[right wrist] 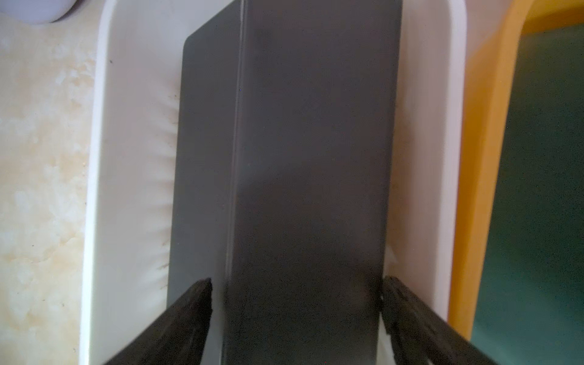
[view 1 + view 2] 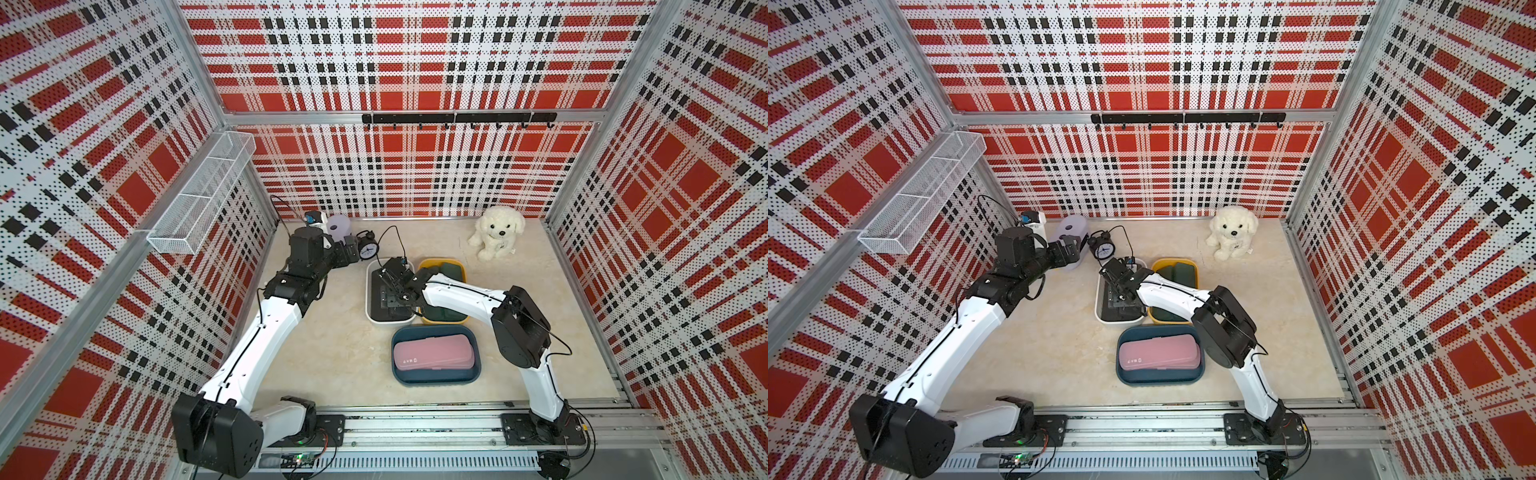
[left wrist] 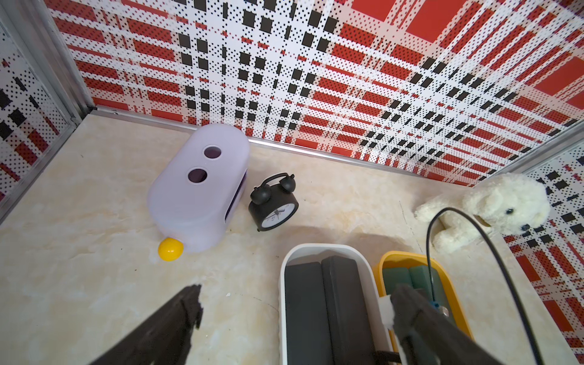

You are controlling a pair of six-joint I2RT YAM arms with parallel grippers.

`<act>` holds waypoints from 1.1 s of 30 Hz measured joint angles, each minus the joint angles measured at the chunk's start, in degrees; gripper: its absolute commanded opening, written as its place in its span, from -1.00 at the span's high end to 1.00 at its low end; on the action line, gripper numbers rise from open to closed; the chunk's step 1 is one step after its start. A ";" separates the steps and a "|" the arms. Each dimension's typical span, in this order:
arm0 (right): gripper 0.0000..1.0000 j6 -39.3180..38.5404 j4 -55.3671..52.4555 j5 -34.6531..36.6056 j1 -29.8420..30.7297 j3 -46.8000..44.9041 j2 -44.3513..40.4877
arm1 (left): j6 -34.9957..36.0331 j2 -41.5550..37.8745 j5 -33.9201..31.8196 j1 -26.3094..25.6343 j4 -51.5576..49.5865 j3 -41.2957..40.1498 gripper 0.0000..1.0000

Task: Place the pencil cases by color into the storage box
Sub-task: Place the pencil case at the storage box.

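**Right wrist view: right hand [image 1: 295,284] astride black pencil case [image 1: 309,158]**

Jaws parted, no squeeze visible. Case lies directly beneath, in the white bin [image 2: 368,291], long axis 12–6 in a top view. Left hand [image 3: 297,294]: wide, empty.

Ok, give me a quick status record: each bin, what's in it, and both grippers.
white bin: two black cases, lengthwise
yellow bin: two green cases
blue bin: pink cases, stacked
right gripper: over the white bin, jaws astride one of the black cases, slim gap on one side, not clamped
left gripper: open, empty, hovering by the clock
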 measured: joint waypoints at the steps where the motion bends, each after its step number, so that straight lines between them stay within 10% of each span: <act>1: -0.82 -0.20 -0.09 0.15 0.00 0.09 0.00 | 0.00 0.00 0.00 0.00 0.04 -0.02 -0.97; 26: -0.99 -22.27 4.68 11.98 -1.01 -9.53 -16.39 | 1.05 -11.02 -10.12 0.00 12.68 -10.36 -0.97; 33: -0.99 -33.33 18.03 13.73 -18.82 -33.53 -37.31 | 4.57 -27.47 -21.24 0.17 33.81 -32.11 -0.65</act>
